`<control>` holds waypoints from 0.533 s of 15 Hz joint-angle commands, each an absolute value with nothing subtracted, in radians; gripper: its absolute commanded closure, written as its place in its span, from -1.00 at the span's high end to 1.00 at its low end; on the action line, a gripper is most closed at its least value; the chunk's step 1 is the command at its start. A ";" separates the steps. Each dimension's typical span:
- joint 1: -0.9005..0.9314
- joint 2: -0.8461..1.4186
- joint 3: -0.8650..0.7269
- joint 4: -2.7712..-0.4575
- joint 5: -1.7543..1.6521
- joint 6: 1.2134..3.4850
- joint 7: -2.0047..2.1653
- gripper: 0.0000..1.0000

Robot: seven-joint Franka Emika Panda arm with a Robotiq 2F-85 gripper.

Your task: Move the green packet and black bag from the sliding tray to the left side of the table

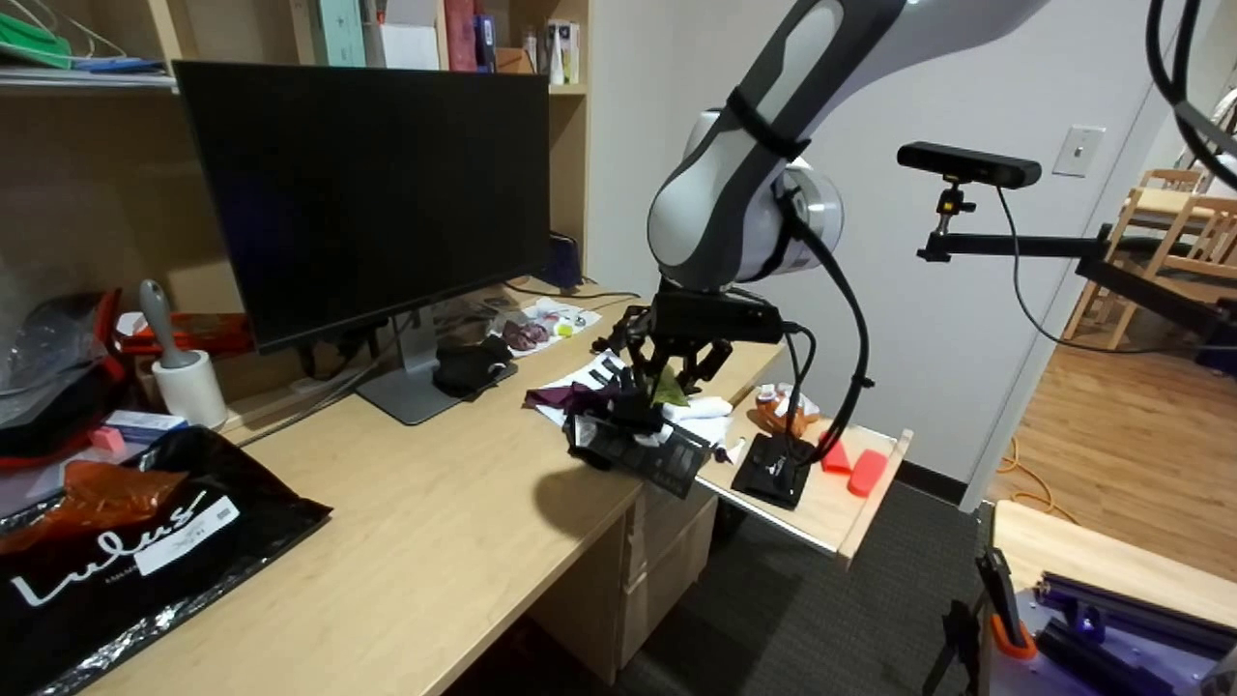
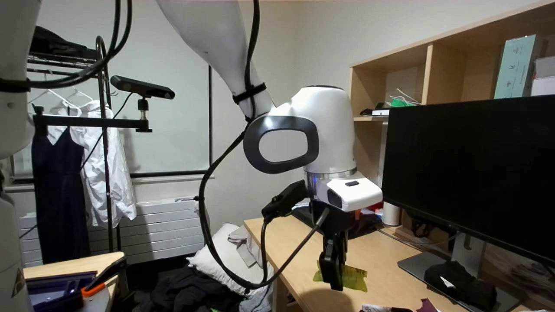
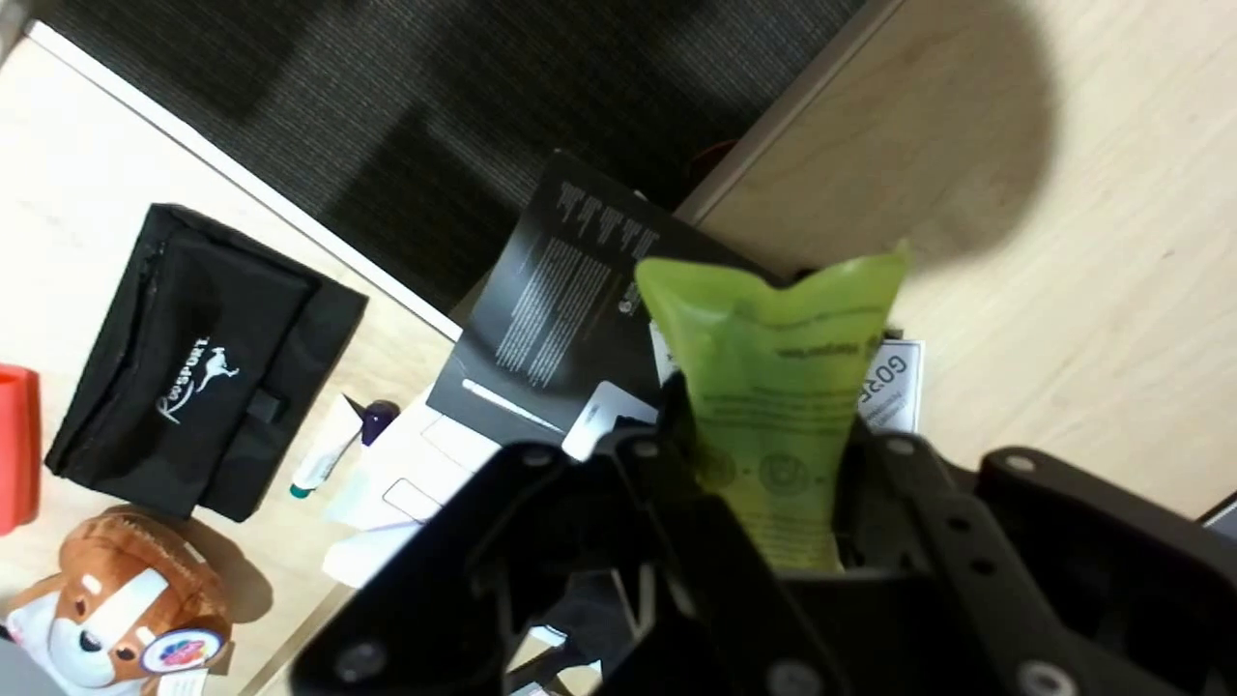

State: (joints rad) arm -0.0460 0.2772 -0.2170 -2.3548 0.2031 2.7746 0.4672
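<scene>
Above the table point(image 1: 425, 512), pincer point(image 3: 766, 449) downward

- Plain off-white wall point(image 1: 628, 164), with a white rectangular switch plate point(image 1: 1078, 151) on it
- Open light-wood shelving unit point(image 1: 572, 174) in both exterior views
- Dark grey ribbed carpet point(image 3: 580, 87), crossed by shadows point(image 3: 425, 193) in the wrist view
- Beyond the wall's edge, a brown wood-plank floor point(image 1: 1111, 416) with pale wooden chairs point(image 1: 1198, 268)
- Large pale dark-edged pane point(image 2: 182, 121) above a white horizontally ribbed radiator point(image 2: 169, 221)
- Black metal clothes rack point(image 2: 108, 208) in front of both
</scene>
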 commanded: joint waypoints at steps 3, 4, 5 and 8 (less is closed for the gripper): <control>-0.055 0.276 -0.220 -2.354 0.195 2.772 0.470 -0.41; -0.056 0.276 -0.220 -2.355 0.195 2.772 0.470 -0.74; -0.067 0.277 -0.197 -2.348 0.223 2.769 0.440 -0.74; -0.020 0.302 -0.154 -2.311 0.189 2.805 0.430 -0.74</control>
